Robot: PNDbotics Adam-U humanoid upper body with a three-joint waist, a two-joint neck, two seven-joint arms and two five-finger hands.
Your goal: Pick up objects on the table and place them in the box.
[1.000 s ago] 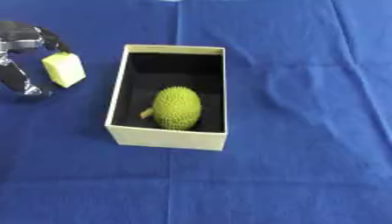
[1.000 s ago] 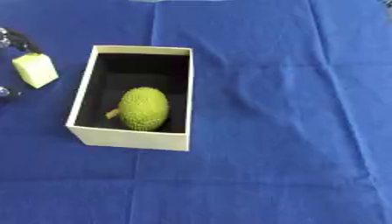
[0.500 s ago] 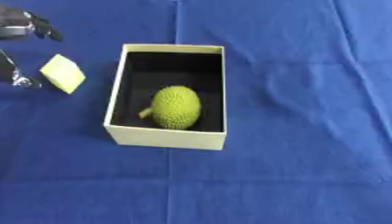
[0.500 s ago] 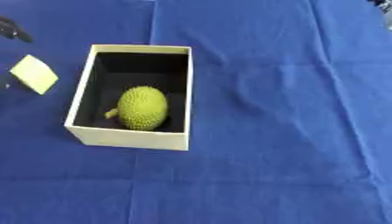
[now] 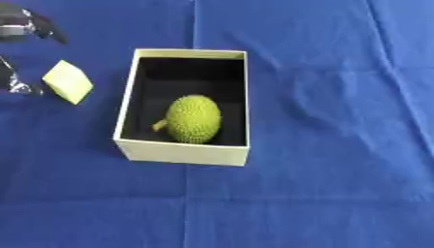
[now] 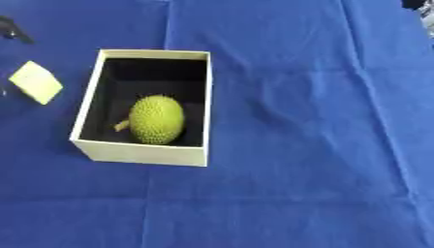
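Note:
An open cream box with a dark inside stands in the middle of the blue cloth. Inside it, towards the near end, lies a green spiky fruit with a short stem. Left of the box a pale yellow block lies tilted on the cloth. My left hand shows only partly at the left edge. Its dark fingers spread above and to the left of the block, open and apart from it. My right hand shows a little in the top right corner of the right eye view.
A blue cloth with soft creases covers the whole table. A small dark shape sits in the top right corner of the right eye view; it is part of my right hand.
My left hand had its fingers round the yellow block a second ago. It has risen, and the block has settled slightly lower beside the box.

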